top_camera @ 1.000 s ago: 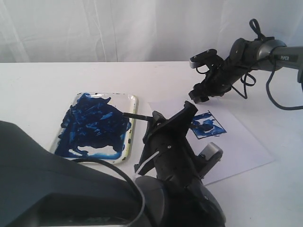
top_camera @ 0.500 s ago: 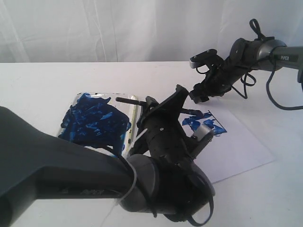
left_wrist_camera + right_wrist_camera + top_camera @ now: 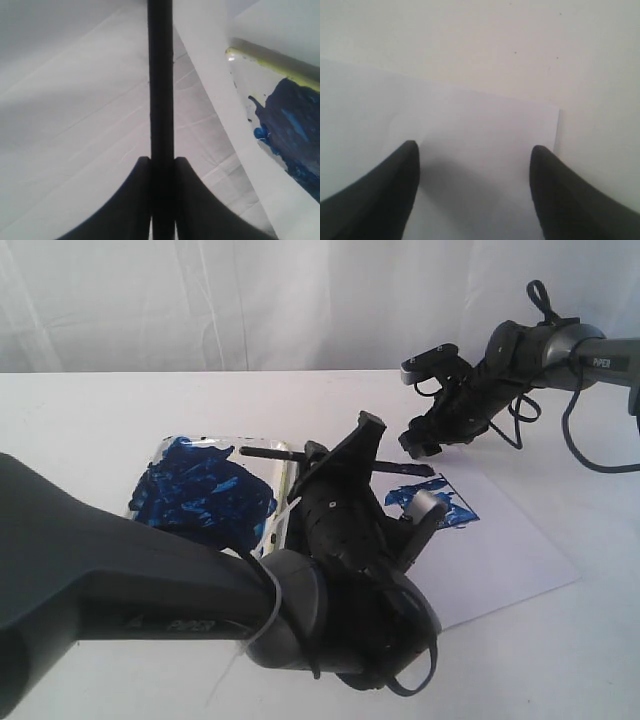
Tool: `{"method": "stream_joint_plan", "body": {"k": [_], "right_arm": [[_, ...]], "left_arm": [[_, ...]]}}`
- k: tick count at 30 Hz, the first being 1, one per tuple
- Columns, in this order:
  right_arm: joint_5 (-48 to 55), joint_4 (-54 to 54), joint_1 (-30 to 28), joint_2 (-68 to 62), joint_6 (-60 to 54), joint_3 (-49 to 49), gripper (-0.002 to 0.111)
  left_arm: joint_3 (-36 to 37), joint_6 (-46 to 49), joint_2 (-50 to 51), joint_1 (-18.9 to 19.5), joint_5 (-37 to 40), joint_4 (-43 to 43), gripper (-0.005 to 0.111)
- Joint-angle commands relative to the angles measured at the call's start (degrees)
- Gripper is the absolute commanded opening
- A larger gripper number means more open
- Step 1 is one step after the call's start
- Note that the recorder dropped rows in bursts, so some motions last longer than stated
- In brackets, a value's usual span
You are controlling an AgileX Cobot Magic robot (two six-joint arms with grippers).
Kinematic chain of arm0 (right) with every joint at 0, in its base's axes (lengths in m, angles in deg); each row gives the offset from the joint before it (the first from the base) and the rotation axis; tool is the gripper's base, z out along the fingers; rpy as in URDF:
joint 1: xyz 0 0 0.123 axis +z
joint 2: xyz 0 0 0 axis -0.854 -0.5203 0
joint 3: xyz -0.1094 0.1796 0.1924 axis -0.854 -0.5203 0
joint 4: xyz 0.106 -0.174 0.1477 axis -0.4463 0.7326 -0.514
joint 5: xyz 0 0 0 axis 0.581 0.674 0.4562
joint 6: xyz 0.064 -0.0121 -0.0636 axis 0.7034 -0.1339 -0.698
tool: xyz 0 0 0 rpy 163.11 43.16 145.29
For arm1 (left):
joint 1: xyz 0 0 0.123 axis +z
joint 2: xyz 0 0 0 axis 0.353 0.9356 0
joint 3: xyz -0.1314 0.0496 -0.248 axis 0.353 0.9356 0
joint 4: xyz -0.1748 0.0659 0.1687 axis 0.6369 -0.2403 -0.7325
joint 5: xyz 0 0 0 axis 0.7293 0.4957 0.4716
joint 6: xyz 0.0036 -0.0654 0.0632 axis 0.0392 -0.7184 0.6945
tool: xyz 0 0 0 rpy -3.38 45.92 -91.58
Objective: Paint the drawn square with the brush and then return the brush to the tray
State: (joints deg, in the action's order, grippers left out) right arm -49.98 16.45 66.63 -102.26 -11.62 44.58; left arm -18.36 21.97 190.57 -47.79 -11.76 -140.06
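Left pincer (image 3: pixel 335 460) is clamped on the brush (image 3: pixel 405 469), gripping it mid-shaft. Brush lies about level: one end over the far rim of the tray (image 3: pixel 281 468), the other just beside the far edge of the square (image 3: pixel 450 502). Square is smeared blue and partly hidden by the left arm. Tray is smeared dark blue. Right pincer (image 3: pixel 474 160) has its jaws spread, holding nothing, above a corner of the paper (image 3: pixel 500 540) on the white table (image 3: pixel 80 420).
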Motion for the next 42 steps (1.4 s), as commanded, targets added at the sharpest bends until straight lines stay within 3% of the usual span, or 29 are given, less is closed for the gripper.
{"method": "stream_joint_plan", "body": {"k": [1,14,24,42], "right_arm": [[2.74,3.89,-0.04,-2.46,-0.91,-1.22,0.06],[2.62,3.89,-0.04,-2.46,-0.91,-1.22,0.06],[2.62,3.89,-0.04,-2.46,-0.91,-1.22,0.06],[2.52,3.89,-0.04,-2.46,-0.91,-1.22,0.06]], "left_arm": [[-0.08,-1.18,0.52,-0.2,-0.93,0.8,0.0],[0.98,1.87,0.53,-0.2,-2.7,3.21,0.0],[0.98,4.24,-0.29,-0.31,2.07,4.18,0.0],[0.98,4.39,-0.31,-5.99,6.99,7.31,0.0]]}}
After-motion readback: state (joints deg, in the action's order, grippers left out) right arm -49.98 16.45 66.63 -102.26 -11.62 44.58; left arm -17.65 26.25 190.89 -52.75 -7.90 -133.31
